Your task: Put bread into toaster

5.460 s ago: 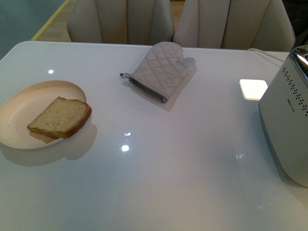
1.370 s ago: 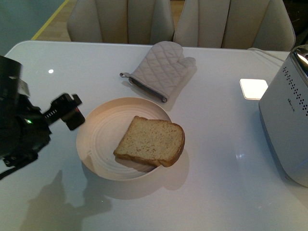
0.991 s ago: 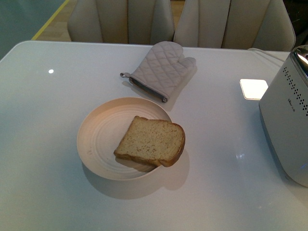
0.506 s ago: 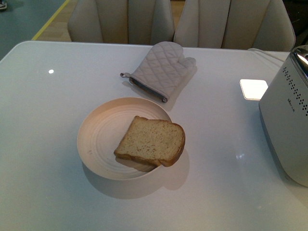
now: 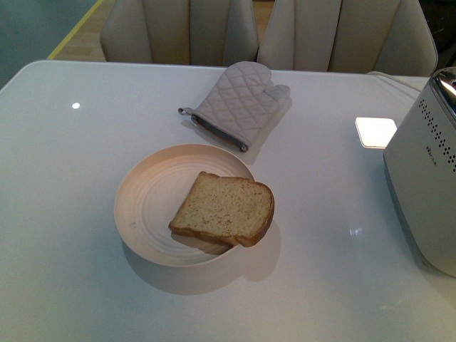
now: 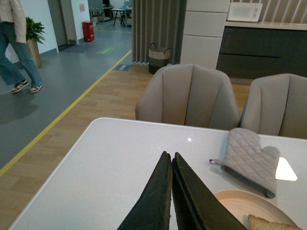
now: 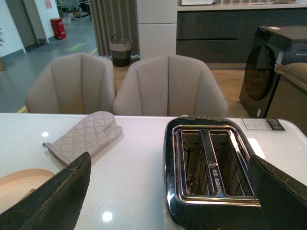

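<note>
Locate the bread (image 5: 224, 210) first. The slice lies flat on the round beige plate (image 5: 139, 206), near the middle of the white table (image 5: 78, 299). Note that its browned crust edge projects past the plate's rim on the side facing the toaster (image 5: 427, 178). The toaster stands at the table's right edge, well apart from the plate, with bare tabletop between them. In the front view you see only its dotted side panel and a strip of the metal top.

Use the right wrist view to check the top of the toaster. Its two slots (image 7: 211, 163) face upward, and wire guides show inside each.

Confirm the gripper states from the wrist views, since neither arm appears in the front view.
- The left gripper (image 6: 171, 156) has its two dark fingers pressed together along their length, gripping nothing. The plate and a corner of the bread show near them.
- The right gripper (image 7: 169, 159) has its fingers spread wide and holds nothing. The toaster lies ahead of it, seen between the spread fingers.

Other items:
- A quilted grey oven mitt (image 5: 239, 103) lies beyond the plate, near it but not touching.
- A flat white square pad (image 5: 375, 131) lies near the toaster's far corner.
- Two upholstered chairs (image 5: 178, 32) stand at the table's far edge.
</note>
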Tool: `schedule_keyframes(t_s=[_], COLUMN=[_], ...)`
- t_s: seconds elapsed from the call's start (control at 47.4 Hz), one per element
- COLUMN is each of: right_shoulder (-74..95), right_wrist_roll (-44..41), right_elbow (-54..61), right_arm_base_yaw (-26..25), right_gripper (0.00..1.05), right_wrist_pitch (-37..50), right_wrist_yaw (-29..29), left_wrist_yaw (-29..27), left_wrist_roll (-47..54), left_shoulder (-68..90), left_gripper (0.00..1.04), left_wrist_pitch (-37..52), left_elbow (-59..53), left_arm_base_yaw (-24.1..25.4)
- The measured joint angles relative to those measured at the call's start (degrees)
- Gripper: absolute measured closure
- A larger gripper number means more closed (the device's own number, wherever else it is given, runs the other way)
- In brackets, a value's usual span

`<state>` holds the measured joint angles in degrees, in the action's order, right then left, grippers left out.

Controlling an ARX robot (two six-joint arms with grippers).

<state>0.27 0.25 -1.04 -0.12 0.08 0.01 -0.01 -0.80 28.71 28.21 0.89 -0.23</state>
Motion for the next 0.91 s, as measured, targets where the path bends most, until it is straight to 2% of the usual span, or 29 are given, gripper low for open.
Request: schedule_keyframes(t_s=[0.843, 0.906], right_shoulder=[0.0, 0.0], right_wrist_roll=[0.0, 0.0], right_elbow=[0.0, 0.0], right_arm_base_yaw=[0.0, 0.0], right_gripper=[0.09, 0.09], right_wrist_pitch=[0.0, 0.0], right_wrist_yaw=[0.0, 0.0], left_wrist_yaw=[0.0, 0.1], left_wrist_roll=[0.2, 0.2], left_shoulder=[-18.7, -23.1], left_gripper=[1.02, 1.02], left_wrist_pitch=[-18.2, -24.3], left_elbow=[-0.2, -0.2], left_arm_base_yaw=[0.0, 0.0])
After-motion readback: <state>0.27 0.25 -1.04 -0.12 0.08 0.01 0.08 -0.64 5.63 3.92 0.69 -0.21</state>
